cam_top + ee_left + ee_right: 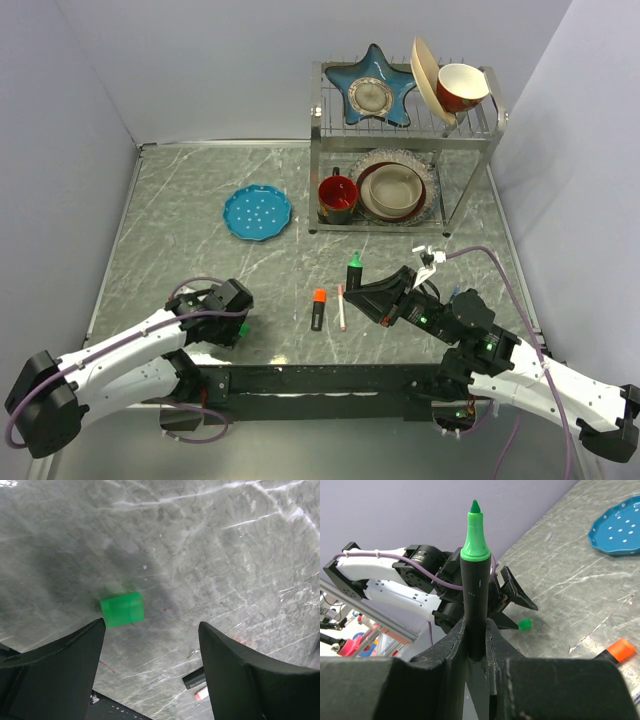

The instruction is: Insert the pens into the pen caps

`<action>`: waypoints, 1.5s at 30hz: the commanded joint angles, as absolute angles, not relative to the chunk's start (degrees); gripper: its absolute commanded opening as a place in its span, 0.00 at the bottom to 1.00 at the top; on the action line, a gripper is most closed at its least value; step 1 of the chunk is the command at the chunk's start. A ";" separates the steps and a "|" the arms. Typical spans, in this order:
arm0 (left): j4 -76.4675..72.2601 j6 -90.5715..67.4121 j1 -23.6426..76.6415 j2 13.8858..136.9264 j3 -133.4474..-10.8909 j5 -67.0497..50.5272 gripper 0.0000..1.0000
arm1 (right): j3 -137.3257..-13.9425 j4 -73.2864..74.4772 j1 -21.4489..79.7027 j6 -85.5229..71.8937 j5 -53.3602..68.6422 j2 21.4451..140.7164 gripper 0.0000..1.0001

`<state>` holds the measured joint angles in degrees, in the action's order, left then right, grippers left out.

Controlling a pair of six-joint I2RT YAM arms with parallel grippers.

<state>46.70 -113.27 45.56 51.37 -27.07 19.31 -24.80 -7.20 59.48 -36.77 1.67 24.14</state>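
On the desk (180, 260) front-left, left fingers (60, 660) hang spread apart over the loose green cap (122, 609). Right fingers (450, 650) are clamped on the uncapped green marker (472, 580). Orange marker (318, 310) and white pen (341, 306) lie mid-desk, seemingly capped. Green pair not yet joined.

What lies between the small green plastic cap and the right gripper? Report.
Top view: a black marker with an orange end and a thin white pen lie side by side between the green cap and the right gripper holding the green-tipped marker.
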 commanded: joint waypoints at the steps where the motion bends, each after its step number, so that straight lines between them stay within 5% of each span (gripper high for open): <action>1: 44.04 -133.68 45.35 52.47 -27.95 18.99 0.80 | -26.81 -8.97 59.50 -36.48 1.23 23.56 0.00; 30: 35.77 -125.33 45.26 58.97 -29.09 20.48 0.82 | -26.98 -7.91 59.50 -36.74 0.61 23.29 0.00; 45: 45.08 -126.13 38.94 59.86 -28.65 22.93 0.80 | -27.60 -6.42 59.41 -36.65 0.79 22.06 0.00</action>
